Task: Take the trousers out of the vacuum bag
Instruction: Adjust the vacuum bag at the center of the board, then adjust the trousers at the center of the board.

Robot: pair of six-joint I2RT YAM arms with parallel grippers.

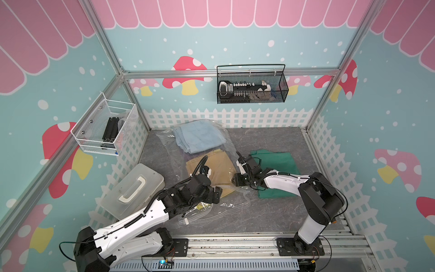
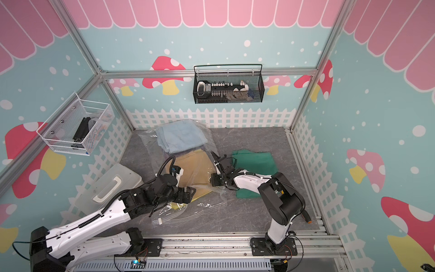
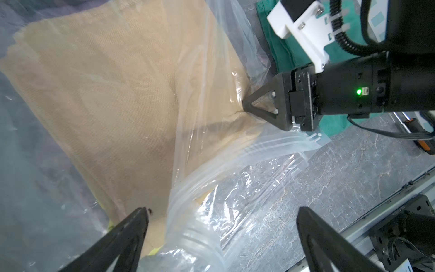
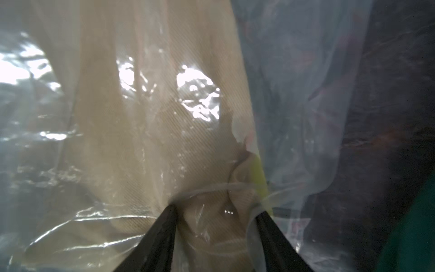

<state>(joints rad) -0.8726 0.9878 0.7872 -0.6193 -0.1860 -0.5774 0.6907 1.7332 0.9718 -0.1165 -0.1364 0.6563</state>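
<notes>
Bright even light, glare off vacuum bag [image 4: 197,99]

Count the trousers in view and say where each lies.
4. Green pair on the table, outside the bag. Inside it: blue at the far end, tan in the middle, a yellow edge under the tan. More may lie hidden beneath.
</notes>
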